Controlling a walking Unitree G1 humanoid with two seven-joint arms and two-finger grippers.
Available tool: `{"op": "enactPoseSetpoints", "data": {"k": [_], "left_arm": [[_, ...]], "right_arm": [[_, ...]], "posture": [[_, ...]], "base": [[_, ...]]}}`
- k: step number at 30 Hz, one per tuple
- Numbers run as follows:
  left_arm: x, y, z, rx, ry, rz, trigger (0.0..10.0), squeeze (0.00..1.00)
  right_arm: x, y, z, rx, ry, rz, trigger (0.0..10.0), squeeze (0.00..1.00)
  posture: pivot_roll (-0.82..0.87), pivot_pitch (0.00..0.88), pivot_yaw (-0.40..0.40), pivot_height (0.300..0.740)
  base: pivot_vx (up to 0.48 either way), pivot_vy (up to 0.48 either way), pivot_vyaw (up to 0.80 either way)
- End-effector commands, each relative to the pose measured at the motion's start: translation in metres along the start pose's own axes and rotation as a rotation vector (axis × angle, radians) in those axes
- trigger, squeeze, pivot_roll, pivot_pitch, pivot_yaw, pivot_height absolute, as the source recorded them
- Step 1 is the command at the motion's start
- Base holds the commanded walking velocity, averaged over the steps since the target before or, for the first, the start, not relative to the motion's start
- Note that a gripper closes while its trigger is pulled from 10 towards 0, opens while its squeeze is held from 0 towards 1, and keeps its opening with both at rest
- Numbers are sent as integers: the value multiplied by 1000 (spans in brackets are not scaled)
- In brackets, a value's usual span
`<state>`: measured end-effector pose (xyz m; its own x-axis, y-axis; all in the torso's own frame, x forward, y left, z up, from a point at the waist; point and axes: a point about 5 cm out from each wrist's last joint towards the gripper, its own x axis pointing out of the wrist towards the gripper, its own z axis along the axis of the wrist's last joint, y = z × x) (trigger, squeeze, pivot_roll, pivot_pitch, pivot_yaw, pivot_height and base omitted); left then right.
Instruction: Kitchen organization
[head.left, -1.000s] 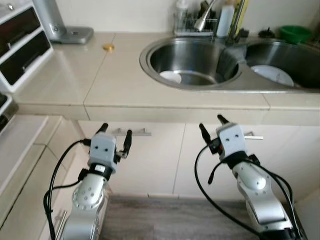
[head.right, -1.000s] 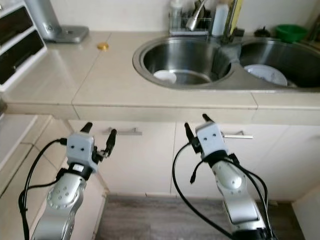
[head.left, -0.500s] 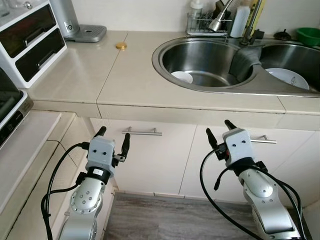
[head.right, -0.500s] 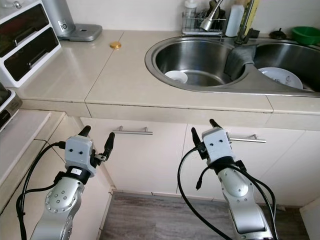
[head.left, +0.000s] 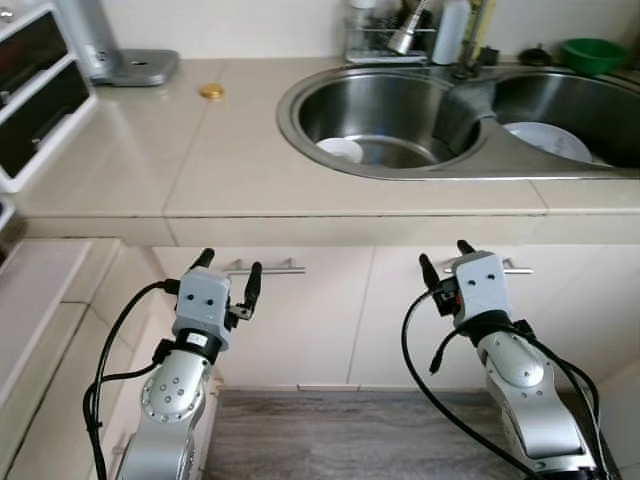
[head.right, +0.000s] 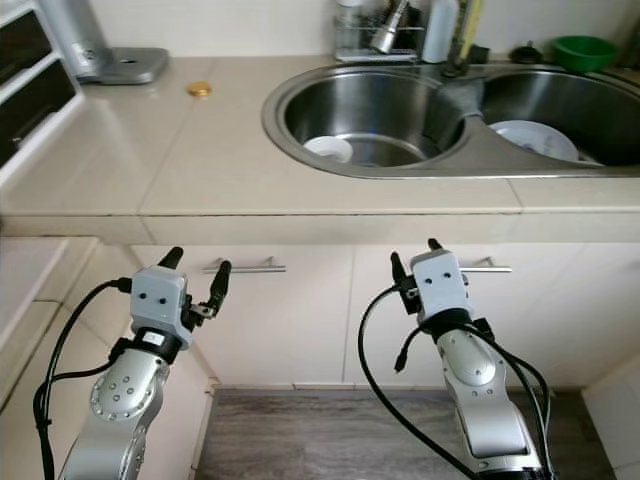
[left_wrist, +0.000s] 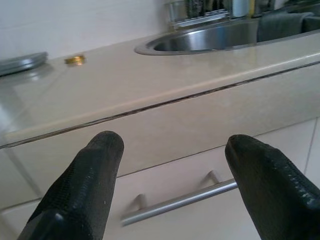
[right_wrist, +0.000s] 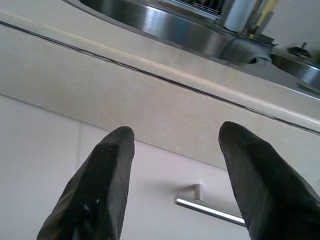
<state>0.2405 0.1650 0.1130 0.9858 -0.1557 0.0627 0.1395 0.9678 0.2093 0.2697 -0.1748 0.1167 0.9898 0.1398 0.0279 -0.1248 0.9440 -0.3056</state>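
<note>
Cam swung right; steel sink, matte black jaws apart.

Two sink basins, two cabinet handles, one gold lid, one green bowl.

No readable text, labels, brands or numbers in any view. The tall white plastic bottle and the yellow-green bottle behind the steel double sink are too blurred and cropped for any print to resolve. The small round gold cap on the beige counter shows no marking. The silver appliance base at the back of the counter shows nothing legible.
</note>
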Motion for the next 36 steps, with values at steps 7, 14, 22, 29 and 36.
{"op": "enactPoseSetpoints", "data": {"k": [7,14,22,29,36], "left_arm": [[1,2,-1,10,7,12,10000,0],[0,3,0,11,4,20,10000,0],[1,3,0,14,1,21,10000,0],[1,3,0,13,1,16,10000,0],[1,3,0,13,2,16,10000,0]], "right_arm": [[1,1,2,-15,-11,5,10000,0],[1,1,2,-4,-12,8,10000,0],[1,1,2,-1,-15,10,10000,0],[0,2,4,11,-32,19,10000,0],[0,1,4,14,-38,19,10000,0]], "posture": [[-28,4,-12,740],[-26,6,-14,740],[-28,7,-14,740],[-29,9,-13,740],[-28,11,-13,740]], "base": [[0,0,-336],[0,0,0],[0,0,0],[0,0,0],[0,0,0]]}}
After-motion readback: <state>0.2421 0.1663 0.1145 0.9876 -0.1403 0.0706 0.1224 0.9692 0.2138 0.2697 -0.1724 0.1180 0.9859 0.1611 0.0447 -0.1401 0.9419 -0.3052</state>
